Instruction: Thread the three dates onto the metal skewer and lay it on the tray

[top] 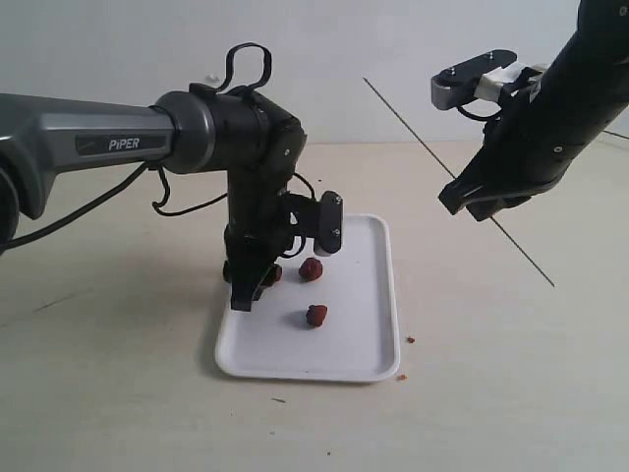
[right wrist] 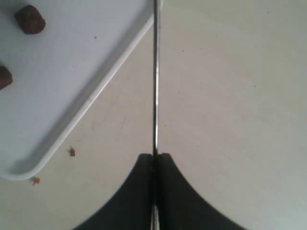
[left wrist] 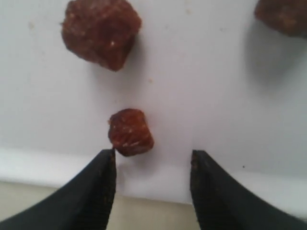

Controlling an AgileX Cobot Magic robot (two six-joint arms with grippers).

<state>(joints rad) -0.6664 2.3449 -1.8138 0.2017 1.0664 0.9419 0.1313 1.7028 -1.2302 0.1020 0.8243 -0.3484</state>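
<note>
The white tray (top: 369,324) lies mid-table with three dates on it: one (top: 316,315) toward the front, one (top: 311,268) behind it, and one (top: 273,274) half hidden by my left gripper (top: 245,295). That gripper points down at the tray's left rim. In the left wrist view it (left wrist: 152,160) is open, and the smallest date (left wrist: 130,132) lies just past one fingertip, not between the fingers. Two more dates (left wrist: 100,31) (left wrist: 283,17) lie farther in. My right gripper (top: 472,202) hangs right of the tray, shut on the metal skewer (top: 432,155), which slants through the air. The skewer (right wrist: 155,72) is bare.
Small brown crumbs (top: 410,339) (top: 400,376) lie on the beige table by the tray's right front corner. The right wrist view shows that tray corner (right wrist: 72,72), two dates (right wrist: 29,19) (right wrist: 4,76) and crumbs (right wrist: 72,152). A pale wall stands behind.
</note>
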